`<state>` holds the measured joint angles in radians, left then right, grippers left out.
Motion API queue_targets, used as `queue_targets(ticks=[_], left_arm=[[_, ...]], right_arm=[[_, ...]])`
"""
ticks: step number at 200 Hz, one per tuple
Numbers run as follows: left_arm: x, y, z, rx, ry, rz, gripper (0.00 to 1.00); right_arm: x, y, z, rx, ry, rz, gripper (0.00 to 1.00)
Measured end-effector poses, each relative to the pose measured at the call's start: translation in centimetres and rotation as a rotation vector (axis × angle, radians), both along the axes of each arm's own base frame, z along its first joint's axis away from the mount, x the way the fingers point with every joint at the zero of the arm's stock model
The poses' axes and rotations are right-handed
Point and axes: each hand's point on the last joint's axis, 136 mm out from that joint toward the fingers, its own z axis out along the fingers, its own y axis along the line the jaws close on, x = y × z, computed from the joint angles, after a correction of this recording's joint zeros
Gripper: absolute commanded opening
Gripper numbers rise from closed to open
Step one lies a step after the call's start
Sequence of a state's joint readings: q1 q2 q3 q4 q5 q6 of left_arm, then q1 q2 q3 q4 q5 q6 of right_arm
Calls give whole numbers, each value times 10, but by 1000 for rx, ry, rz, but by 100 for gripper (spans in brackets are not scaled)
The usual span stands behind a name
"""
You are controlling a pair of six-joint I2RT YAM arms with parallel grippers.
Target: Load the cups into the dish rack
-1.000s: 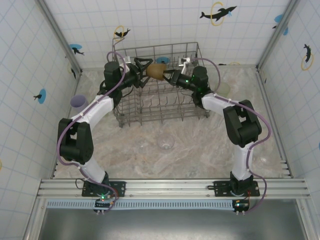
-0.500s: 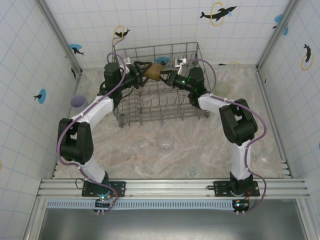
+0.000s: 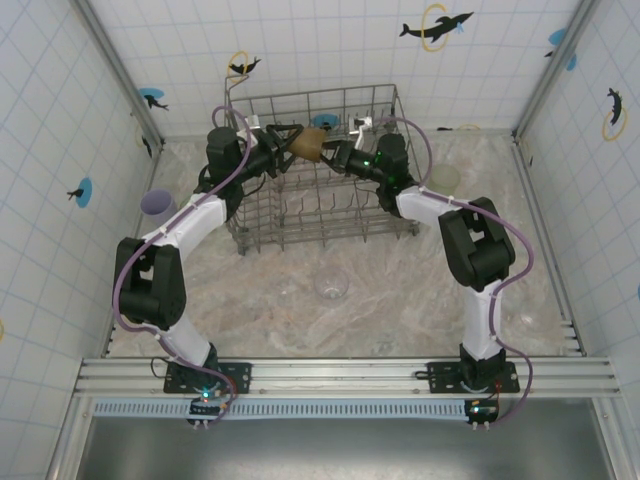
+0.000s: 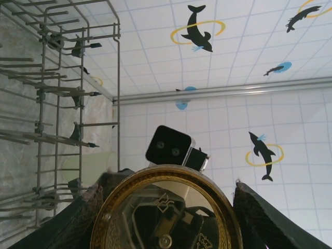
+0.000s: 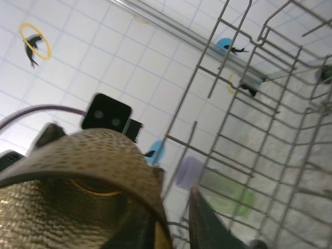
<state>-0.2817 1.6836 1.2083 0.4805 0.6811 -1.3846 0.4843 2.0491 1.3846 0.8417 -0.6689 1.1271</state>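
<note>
Inspection of surroundings: white tiled walls (image 3: 330,50) enclose the area on three sides, joined by metal corner posts (image 3: 118,70). The walls carry black dolphin decals (image 3: 437,25) with yellow rings or blue spots (image 3: 83,191). The tabletop (image 3: 400,310) is mottled beige stone pattern. An aluminium rail (image 3: 340,375) runs along its near edge.

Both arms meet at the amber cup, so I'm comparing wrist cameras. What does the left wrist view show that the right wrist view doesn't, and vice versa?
Left wrist view: the amber cup base-on, its gold-edged bottom end held in the left gripper, with the right wrist's camera beyond it.
Right wrist view: the cup's textured outer wall, a lilac cup and a green cup seen through the wires, and the left wrist's camera.
Both: the amber cup, the rack and the tiled wall with dolphins.
</note>
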Motion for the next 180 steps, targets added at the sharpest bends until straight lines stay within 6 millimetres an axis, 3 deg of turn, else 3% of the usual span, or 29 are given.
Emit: queue_targets(ticks=[38, 81, 94, 119, 140, 180], left_arm=[[1, 0, 3, 26, -30, -2, 0], [9, 2, 26, 73, -109, 24, 0], [14, 4, 32, 102, -130, 43, 0], [26, 8, 41, 169, -170, 84, 0], [37, 11, 42, 231, -189, 120, 0], [59, 19, 23, 342, -188, 181, 0]], right_arm=[[0, -4, -6, -54, 26, -20, 58], [-10, -34, 23, -59, -13, -66, 69], [-10, -44, 29, -68, -25, -84, 78], [-11, -61, 27, -123, -32, -129, 85], [-15, -73, 20, -176, -24, -158, 100], [-30, -91, 9, -277, -33, -189, 99]])
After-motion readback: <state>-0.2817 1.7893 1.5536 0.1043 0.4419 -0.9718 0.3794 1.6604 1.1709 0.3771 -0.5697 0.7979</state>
